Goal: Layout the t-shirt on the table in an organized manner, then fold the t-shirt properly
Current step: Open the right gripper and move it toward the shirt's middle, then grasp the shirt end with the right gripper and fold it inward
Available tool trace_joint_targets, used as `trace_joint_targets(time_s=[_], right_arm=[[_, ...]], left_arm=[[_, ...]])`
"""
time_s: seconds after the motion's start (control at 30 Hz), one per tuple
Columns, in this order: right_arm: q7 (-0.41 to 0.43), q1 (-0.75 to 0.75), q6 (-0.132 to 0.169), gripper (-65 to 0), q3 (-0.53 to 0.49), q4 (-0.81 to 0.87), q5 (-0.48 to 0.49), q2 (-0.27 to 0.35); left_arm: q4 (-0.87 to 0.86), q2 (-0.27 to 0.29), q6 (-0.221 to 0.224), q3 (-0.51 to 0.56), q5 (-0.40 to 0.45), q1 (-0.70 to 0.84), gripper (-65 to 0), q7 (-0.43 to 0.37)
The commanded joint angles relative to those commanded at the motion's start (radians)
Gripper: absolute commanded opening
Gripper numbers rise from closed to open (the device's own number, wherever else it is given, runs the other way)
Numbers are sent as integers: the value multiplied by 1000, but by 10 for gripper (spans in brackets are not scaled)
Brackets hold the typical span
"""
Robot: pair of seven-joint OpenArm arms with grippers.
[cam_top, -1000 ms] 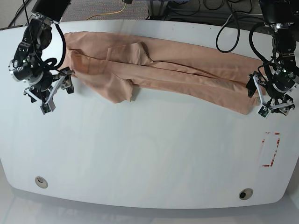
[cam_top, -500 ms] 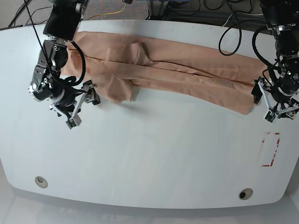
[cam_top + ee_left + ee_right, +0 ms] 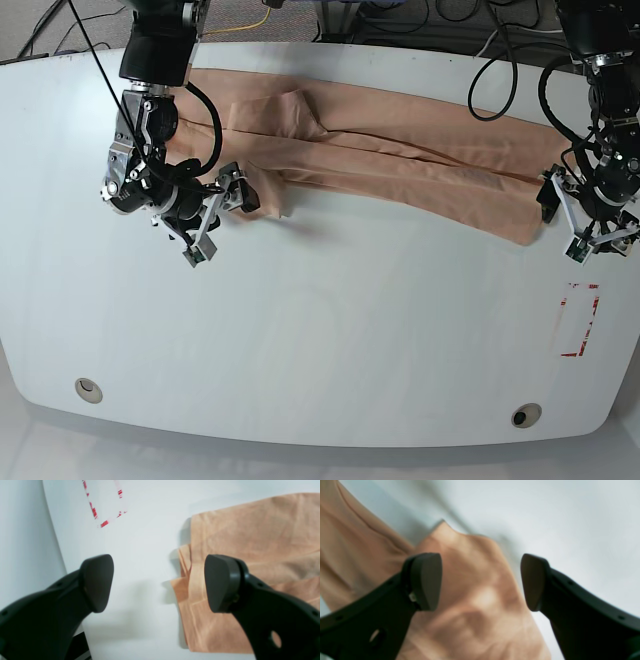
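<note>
Right gripper has slid inward, arm hiding t-shirt's end.

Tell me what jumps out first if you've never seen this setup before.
A long peach t-shirt lies rumpled in a band across the far half of the white table. Two black arms flank it: the right gripper with open jaws over a bunched flap near one end, the left gripper, also open, at the other end's edge. A red tape mark sits by the left arm's side.
</note>
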Motion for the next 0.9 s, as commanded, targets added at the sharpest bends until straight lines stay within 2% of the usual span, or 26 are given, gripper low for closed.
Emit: trace_joint_targets(time_s=[0.3,0.43,0.5,0.57,0.63,0.67,0.7,0.73,0.83,0.9], right_arm=[[26,0,0,-184,-5,-68,-2,12],[43,-14,0,-198,-58,-68,-2,15],[46,-21,0,-246,-80,-61,-2,15],[48,-23,0,-338,-92,-61,-2,15],[48,-23,0,-498,-94,-61,-2,15],[48,-23,0,-544,-94,-61,-2,15],[48,-23,0,-628,-94,-61,-2,15],[48,-23,0,-650,-94,-61,-2,15],[46,-23,0,-623,-94,-37,-2,15],[43,-23,0,-629,-92,-5,2,15]], left_arm=[[-3,2,-2,0,0,2,-108,0],[-5,2,-2,0,0,0,-108,0],[-5,2,-2,0,0,-2,-108,0],[-5,2,-2,2,0,-2,-108,0],[-5,2,-2,2,0,-2,-108,0],[-5,2,-2,3,0,-2,-108,0],[-5,2,-2,3,0,-2,-108,0],[-5,2,-2,3,0,-2,-108,0],[-5,2,-2,3,0,-2,-108,0],[-6,2,-2,5,0,-2,-108,0]])
